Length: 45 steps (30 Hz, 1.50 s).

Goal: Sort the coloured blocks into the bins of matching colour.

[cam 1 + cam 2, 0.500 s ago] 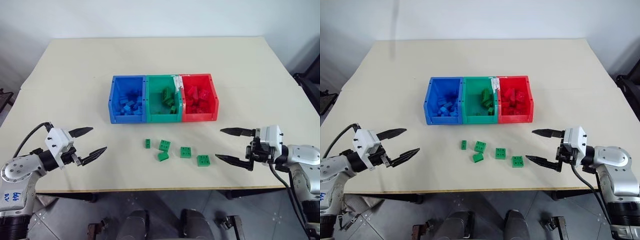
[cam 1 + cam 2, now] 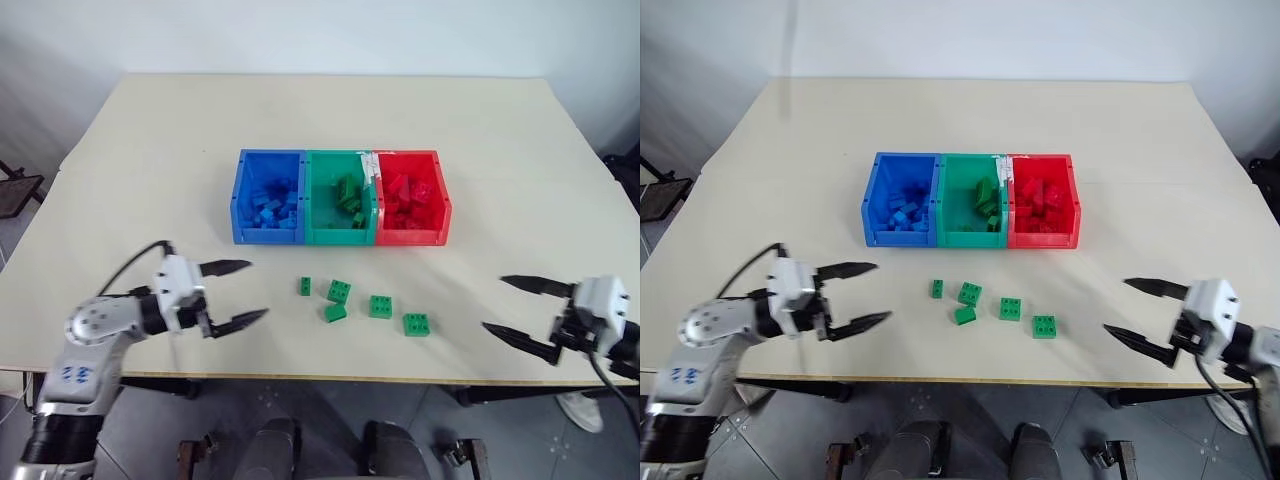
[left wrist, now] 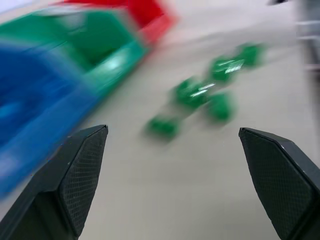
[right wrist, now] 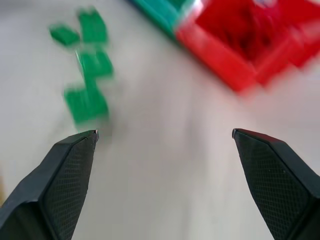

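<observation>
Green bricks near table edge

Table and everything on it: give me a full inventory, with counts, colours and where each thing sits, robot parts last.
Table: one, cream, under everything.
Bins: three joined in a row at the table's middle; blue bin on the left, green bin in the middle, red bin on the right.
Bricks in the bins: a heap in each, matching its bin's colour; too jumbled to count.
Loose green bricks: five on the table in front of the bins; smallest one leftmost, rightmost one nearest the right hand.
Left hand: open, empty, left of the loose bricks.
Right hand: open, empty, right of them.
</observation>
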Each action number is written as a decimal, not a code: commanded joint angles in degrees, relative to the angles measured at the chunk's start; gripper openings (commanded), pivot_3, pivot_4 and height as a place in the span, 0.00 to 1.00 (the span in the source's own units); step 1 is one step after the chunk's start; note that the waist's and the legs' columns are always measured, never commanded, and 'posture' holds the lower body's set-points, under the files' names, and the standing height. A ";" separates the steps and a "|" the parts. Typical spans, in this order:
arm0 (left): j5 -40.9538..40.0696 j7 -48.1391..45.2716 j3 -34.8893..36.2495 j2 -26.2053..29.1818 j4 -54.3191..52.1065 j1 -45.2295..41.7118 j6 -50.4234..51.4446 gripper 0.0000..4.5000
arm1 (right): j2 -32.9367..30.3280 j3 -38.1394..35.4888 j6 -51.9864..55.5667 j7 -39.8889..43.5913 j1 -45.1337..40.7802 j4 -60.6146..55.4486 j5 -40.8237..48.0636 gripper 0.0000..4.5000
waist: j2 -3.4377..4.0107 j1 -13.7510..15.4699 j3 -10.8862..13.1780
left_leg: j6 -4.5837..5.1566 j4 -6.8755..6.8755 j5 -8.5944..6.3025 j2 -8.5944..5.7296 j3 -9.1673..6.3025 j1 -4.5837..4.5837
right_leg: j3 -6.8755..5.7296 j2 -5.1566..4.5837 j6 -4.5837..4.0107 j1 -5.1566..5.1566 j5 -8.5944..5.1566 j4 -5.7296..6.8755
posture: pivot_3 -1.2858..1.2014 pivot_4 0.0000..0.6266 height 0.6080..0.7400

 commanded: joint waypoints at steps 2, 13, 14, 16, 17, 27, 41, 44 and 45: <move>2.42 -3.72 -5.19 -1.36 -0.02 -2.89 -3.80 0.99 | -0.98 0.20 -2.02 1.02 0.30 1.19 -1.69 1.00 | 0.01 -0.84 0.00 | -0.03 -0.03 0.00 0.04 0.09 0.05 | 0.03 0.04 0.00 -0.01 0.00 0.00 | 0.52 0.24 1.00; 1.27 -3.43 1.61 1.54 2.82 2.38 -6.16 0.99 | -0.40 20.32 13.88 -0.10 -15.56 -6.76 -7.02 1.00 | 0.05 -1.73 0.02 | -0.06 0.02 -0.03 0.45 0.08 0.03 | 0.07 0.12 -0.02 -0.07 -0.01 -0.01 | 0.52 0.24 1.00; 1.13 -3.25 3.00 2.16 2.85 3.63 -6.31 0.99 | 0.22 22.46 14.22 -0.06 -17.15 -6.38 -8.12 1.00 | 0.04 -1.74 0.02 | -0.07 0.03 -0.03 0.46 0.06 0.03 | 0.06 0.13 -0.02 -0.07 -0.01 0.00 | 0.52 0.24 1.00; 1.02 -3.00 4.96 3.13 2.19 6.02 -6.46 0.99 | 1.14 25.47 13.29 0.81 -19.04 -5.16 -9.81 1.00 | 0.05 -1.72 0.02 | -0.08 0.01 -0.05 0.46 0.04 0.02 | 0.06 0.13 -0.02 -0.09 -0.01 -0.01 | 0.52 0.24 1.00; 0.94 -2.71 5.70 3.39 1.54 7.11 -6.35 0.99 | 1.62 26.46 12.91 0.98 -19.68 -4.47 -10.28 1.00 | 0.05 -1.42 0.02 | -0.08 0.00 -0.05 0.46 0.03 0.00 | 0.06 0.13 -0.03 -0.11 -0.01 -0.01 | 0.52 0.24 1.00; 0.28 -0.31 9.78 3.79 -2.93 12.81 -5.29 1.00 | 4.64 30.35 8.10 3.41 -22.09 -0.45 -11.80 0.41 | 0.05 -0.53 0.03 | -0.03 0.13 -0.17 0.45 0.00 -0.07 | 0.01 0.13 -0.02 -0.08 -0.01 -0.06 | 0.52 0.24 1.00; -6.33 9.36 16.50 -0.42 -7.86 15.18 1.35 1.00 | 18.71 27.55 30.03 -18.39 -42.10 -6.79 -3.90 0.33 | 0.07 -1.87 0.04 | -0.37 0.16 -0.31 0.88 -0.04 -0.05 | 0.08 0.63 -0.24 -0.20 0.02 0.01 | 0.52 0.24 1.00; -7.41 12.22 19.27 -1.70 -7.79 15.98 2.11 1.00 | 25.56 31.38 32.50 -27.30 -51.54 0.21 -10.23 0.33 | 0.08 -2.19 0.04 | -0.43 0.08 -0.35 0.89 -0.01 -0.05 | 0.12 0.71 -0.34 -0.33 -0.02 0.07 | 0.52 0.24 1.00; -7.51 12.93 19.90 -2.08 -7.64 16.04 2.26 1.00 | 27.89 31.86 32.53 -29.56 -54.24 2.93 -11.54 0.33 | 0.07 -2.45 0.04 | -0.44 0.09 -0.35 0.87 0.01 -0.06 | 0.11 0.74 -0.36 -0.36 -0.04 0.10 | 0.52 0.24 1.00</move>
